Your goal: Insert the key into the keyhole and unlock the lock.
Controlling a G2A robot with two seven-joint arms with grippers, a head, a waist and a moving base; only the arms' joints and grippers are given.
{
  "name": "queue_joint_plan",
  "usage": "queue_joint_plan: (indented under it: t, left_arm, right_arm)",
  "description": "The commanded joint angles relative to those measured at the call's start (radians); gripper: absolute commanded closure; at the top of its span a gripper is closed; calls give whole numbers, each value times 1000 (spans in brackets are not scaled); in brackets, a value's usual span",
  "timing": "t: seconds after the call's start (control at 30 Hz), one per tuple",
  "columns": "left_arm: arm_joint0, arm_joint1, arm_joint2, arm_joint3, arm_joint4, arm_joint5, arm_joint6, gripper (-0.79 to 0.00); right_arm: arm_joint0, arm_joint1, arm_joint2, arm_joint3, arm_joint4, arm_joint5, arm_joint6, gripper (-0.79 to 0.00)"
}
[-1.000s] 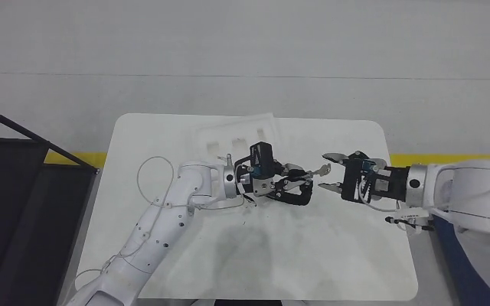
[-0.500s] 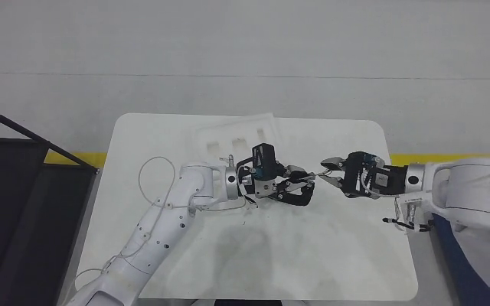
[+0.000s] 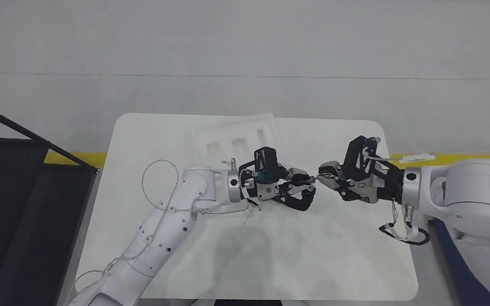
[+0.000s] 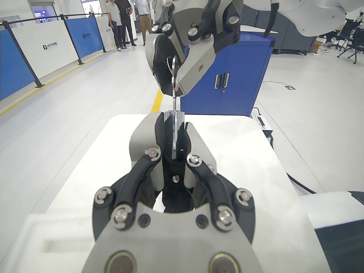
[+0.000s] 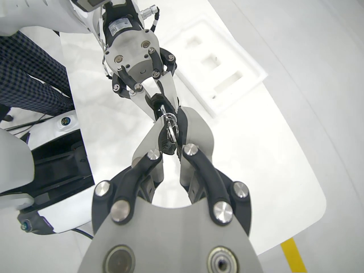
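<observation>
Now the key is at the lock, above the table [image 3: 153, 168].
You see the left gripper [image 4: 174, 123] clamped tight on the lock [image 4: 176, 137] and the right gripper [image 5: 170, 132] pinching the key [image 4: 173, 68] by its head. The key's tip meets the lock's silver end, over the table's middle.
</observation>
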Motion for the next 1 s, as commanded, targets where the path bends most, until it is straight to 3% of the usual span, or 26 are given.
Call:
queue_joint_plan:
  t: [0.0, 0.17, 0.2, 0.23, 0.53, 0.9, 0.93, 0.97]
  left_arm:
    - [2, 0, 0, -1, 3, 2, 2, 0]
    - [5, 1, 3, -2, 11, 5, 11, 0]
    - [5, 1, 3, -1, 12, 7, 15, 0]
    - [6, 1, 3, 1, 16, 9, 15, 0]
    - [18, 9, -2, 38, 144, 74, 11, 0]
    - [1, -7, 83, 181, 274, 147, 110, 0]
    - [-5, -11, 93, 193, 277, 149, 117, -25]
    - [-11, -14, 102, 207, 273, 151, 127, -145]
  right_arm:
    - [-5, 1, 2, 2, 27, 23, 9, 0]
    - [-10, 1, 3, -2, 83, 70, 37, 0]
    - [-11, 2, 1, -3, 91, 77, 46, -209]
    - [-9, 2, 1, -5, 94, 81, 52, -785]
    - [-73, 4, 78, 2, 134, 146, -41, -785]
    - [-238, 7, 236, -67, 150, 209, -153, -785]
    - [-250, 7, 247, -72, 150, 210, -154, -785]
    - [-261, 7, 256, -76, 152, 211, -154, -785]
